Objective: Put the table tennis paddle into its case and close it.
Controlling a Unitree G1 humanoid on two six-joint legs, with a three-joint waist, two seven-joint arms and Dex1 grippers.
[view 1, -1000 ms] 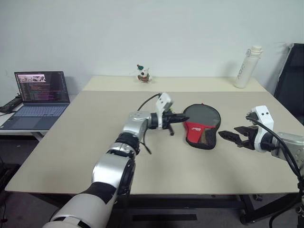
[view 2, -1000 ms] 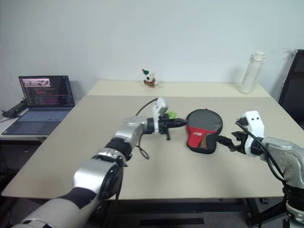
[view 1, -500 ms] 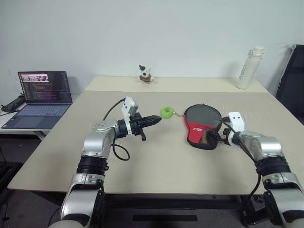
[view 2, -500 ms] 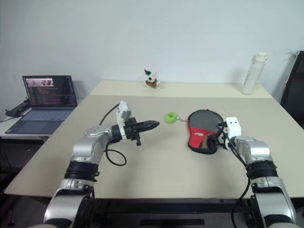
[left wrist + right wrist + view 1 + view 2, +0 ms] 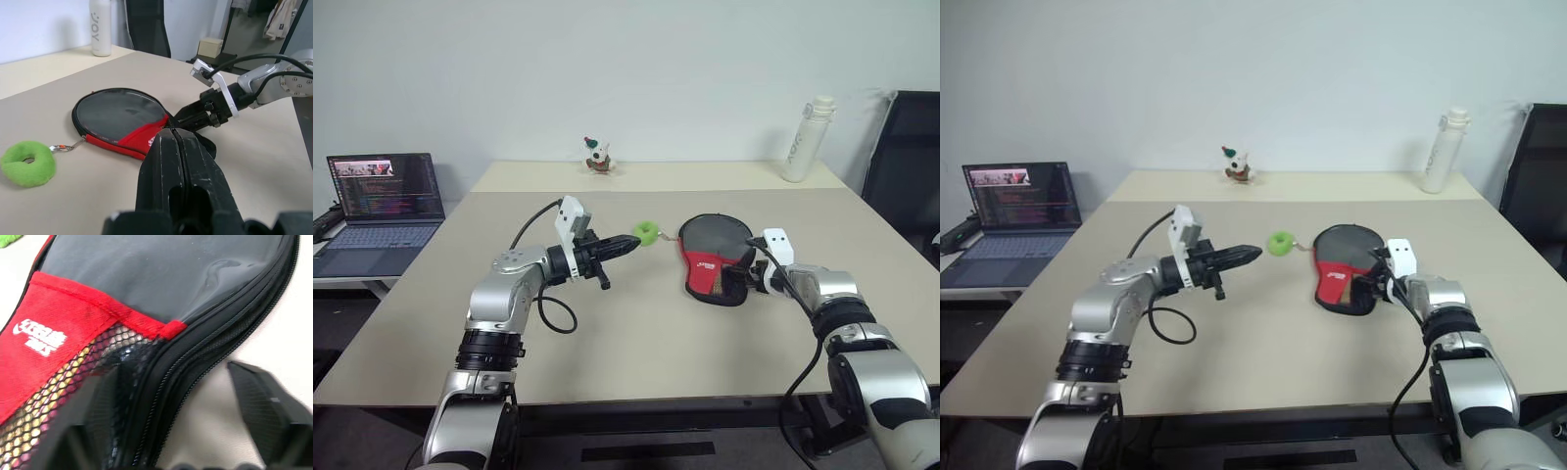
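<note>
The case [image 5: 713,257], black with a red panel and a mesh pocket, lies flat on the table [image 5: 636,333] right of centre. The paddle is hidden; something pale shows through the mesh [image 5: 54,396]. My right gripper [image 5: 736,279] is at the case's near right edge. It is open, with one finger over the mesh and the other finger [image 5: 264,401] on the table beside the zip. My left gripper [image 5: 631,242] hangs shut and empty left of the case, its tip close to a lime-green ring [image 5: 647,233].
The green ring [image 5: 28,163] is clipped to the case's zip by a short chain. A laptop [image 5: 382,186] stands on a side desk at far left. A figurine [image 5: 597,157] and a white bottle [image 5: 800,139] stand at the back, and a black chair [image 5: 906,166] is at right.
My left gripper has drawn back to the left, away from the case, uncovering the green ring. My right gripper has moved in onto the case's near edge, and its fingers have narrowed. The camera has shifted.
</note>
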